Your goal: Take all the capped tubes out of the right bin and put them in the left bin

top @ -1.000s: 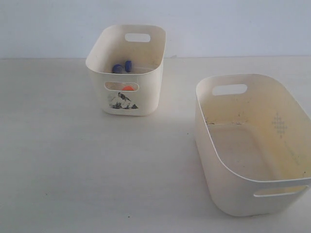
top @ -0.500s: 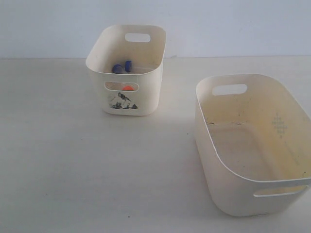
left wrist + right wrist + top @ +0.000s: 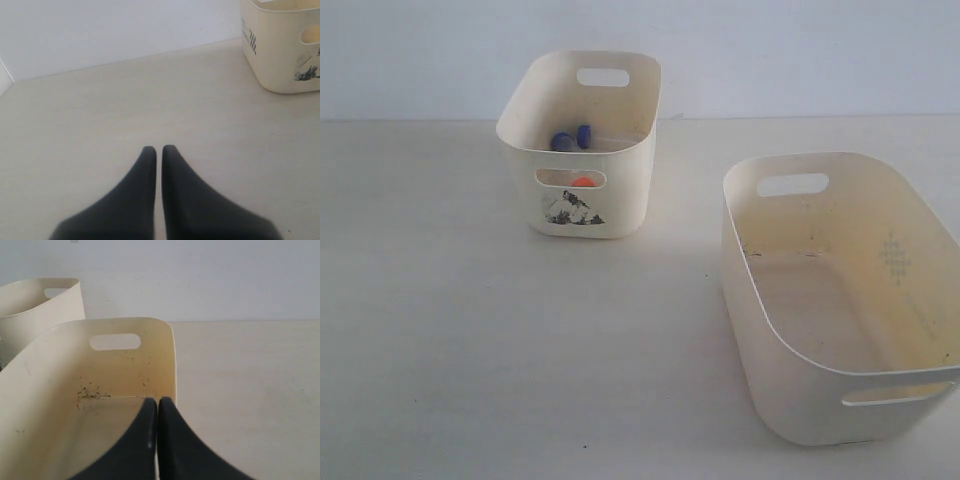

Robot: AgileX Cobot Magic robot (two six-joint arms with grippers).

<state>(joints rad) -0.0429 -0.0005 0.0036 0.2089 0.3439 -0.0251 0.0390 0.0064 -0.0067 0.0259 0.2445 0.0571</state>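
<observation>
The left bin [image 3: 620, 215], the small cream tub with the picture sticker, stands at the back left. Inside it I see two dark blue caps [image 3: 563, 141] of capped tubes and an orange-red cap [image 3: 582, 182] through its front slot. The right bin [image 3: 800, 400], the wide cream tub, shows only its bare stained floor in both the exterior and right wrist views. My left gripper [image 3: 156, 148] is shut over the bare table, apart from the left bin [image 3: 280, 60]. My right gripper [image 3: 158, 400] is shut above the right bin's [image 3: 165, 355] side wall. Neither gripper appears in the exterior view.
A pale wall runs behind the table. The light table surface [image 3: 470, 330] stretches in front of and between the two tubs. The left bin's rim [image 3: 55, 295] shows beyond the right bin in the right wrist view.
</observation>
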